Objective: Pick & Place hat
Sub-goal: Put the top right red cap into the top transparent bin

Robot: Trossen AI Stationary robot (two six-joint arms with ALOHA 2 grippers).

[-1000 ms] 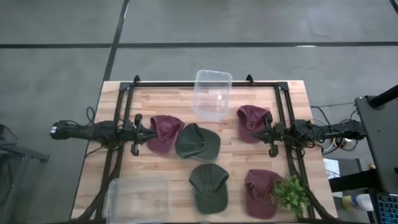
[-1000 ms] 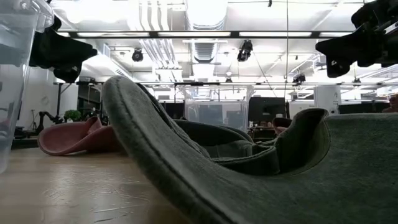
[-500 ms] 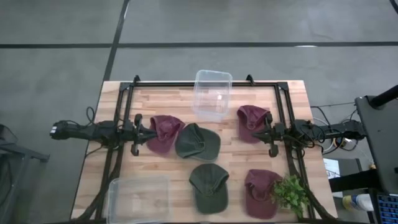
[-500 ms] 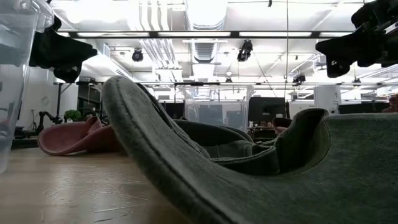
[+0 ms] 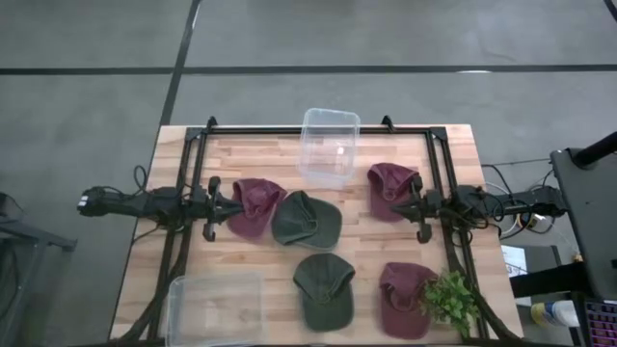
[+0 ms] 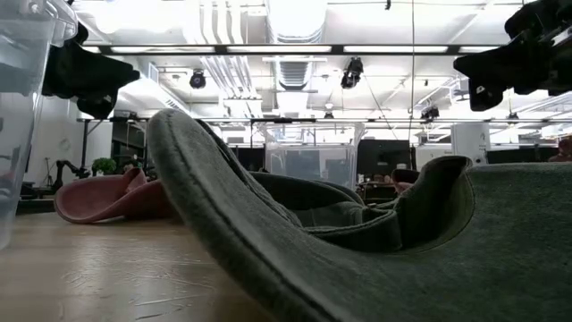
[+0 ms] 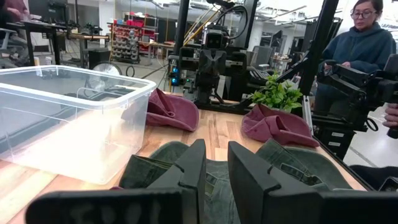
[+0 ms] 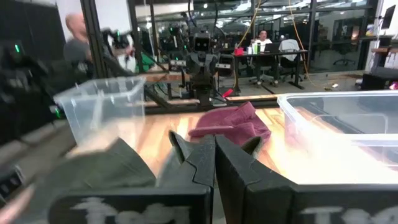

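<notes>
Several caps lie on the wooden table. Two are maroon, one at the left and one at the far right. A third maroon cap lies near right, and two green caps in the middle. My left gripper hovers beside the left maroon cap, its fingers a narrow gap apart. My right gripper hovers by the far right maroon cap, fingers shut. In the low view both grippers hang well above the table.
A clear bin stands at the far edge and another at the near left corner. A green plant sits near right. A black frame runs around the table. People show in the room beyond.
</notes>
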